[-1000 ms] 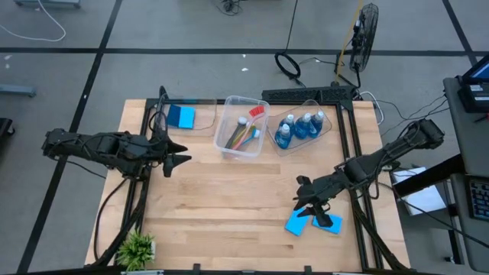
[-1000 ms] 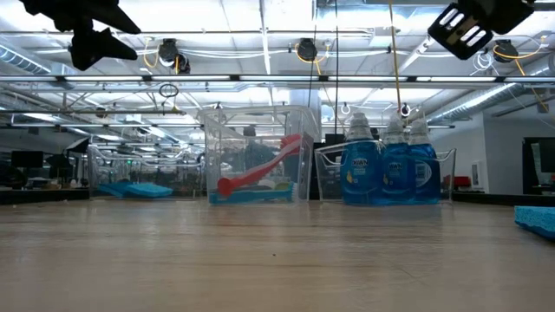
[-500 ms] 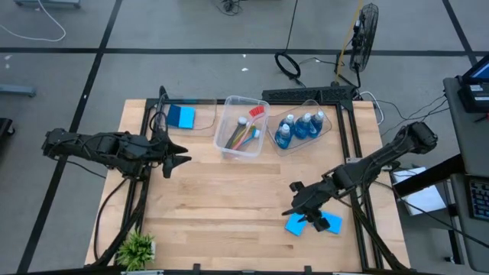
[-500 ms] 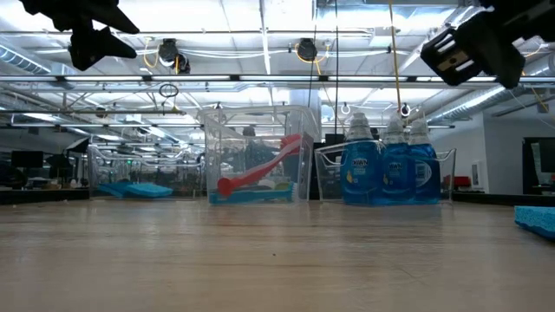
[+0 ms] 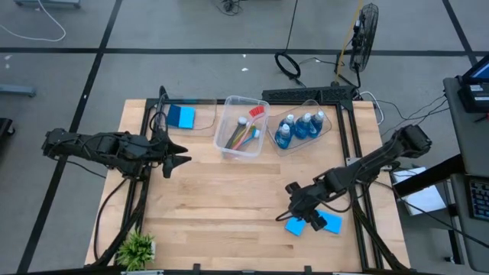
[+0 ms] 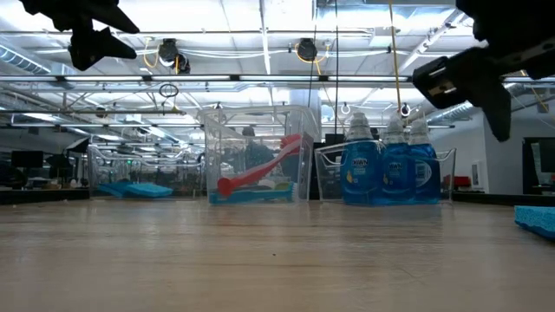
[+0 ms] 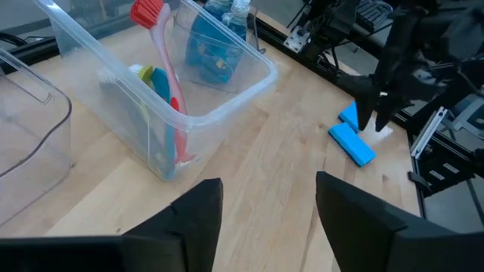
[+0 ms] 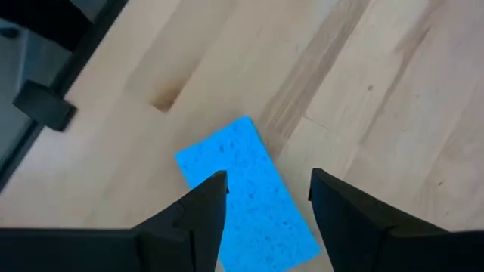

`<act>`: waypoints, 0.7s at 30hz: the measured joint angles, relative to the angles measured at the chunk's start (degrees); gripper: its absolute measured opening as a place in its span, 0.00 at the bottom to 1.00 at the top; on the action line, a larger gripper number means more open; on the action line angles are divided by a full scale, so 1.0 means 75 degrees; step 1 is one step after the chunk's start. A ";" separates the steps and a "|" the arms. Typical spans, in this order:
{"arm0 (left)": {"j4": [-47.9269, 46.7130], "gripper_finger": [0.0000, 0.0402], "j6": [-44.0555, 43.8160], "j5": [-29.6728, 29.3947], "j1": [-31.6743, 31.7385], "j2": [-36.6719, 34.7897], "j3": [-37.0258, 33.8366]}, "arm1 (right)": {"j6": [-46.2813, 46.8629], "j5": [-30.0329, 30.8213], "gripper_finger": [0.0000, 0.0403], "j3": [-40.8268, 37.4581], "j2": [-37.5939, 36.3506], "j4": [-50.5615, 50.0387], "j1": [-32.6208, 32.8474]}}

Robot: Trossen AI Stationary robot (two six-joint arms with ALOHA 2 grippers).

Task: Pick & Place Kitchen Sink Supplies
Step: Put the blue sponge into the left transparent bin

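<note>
Right gripper hangs above blue sponge at front right, fingers parted, empty. Second sponge just beside. Left gripper left of bin, spread, holding nothing.

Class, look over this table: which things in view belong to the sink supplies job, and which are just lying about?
Belongs to the job:
- blue sponges under the open right pincer
- sponges at the back left
- brushes in a bin
- bottles of blue liquid in a bin
- clear bins

Just lying about:
- green plant
- fan on the floor
</note>
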 joint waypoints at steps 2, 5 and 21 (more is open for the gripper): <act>0.0000 0.54 0.0000 0.0000 0.0000 0.0000 0.0002 | -0.0128 0.0000 0.45 0.0000 0.0152 -0.0045 -0.0025; 0.0000 0.55 0.0000 0.0000 0.0000 0.0000 0.0001 | -0.0299 0.0019 0.45 0.0000 0.0376 -0.0028 -0.0031; 0.0003 0.57 0.0000 0.0000 -0.0003 0.0003 0.0003 | -0.1418 0.0640 0.45 -0.0006 0.1199 -0.0342 -0.0079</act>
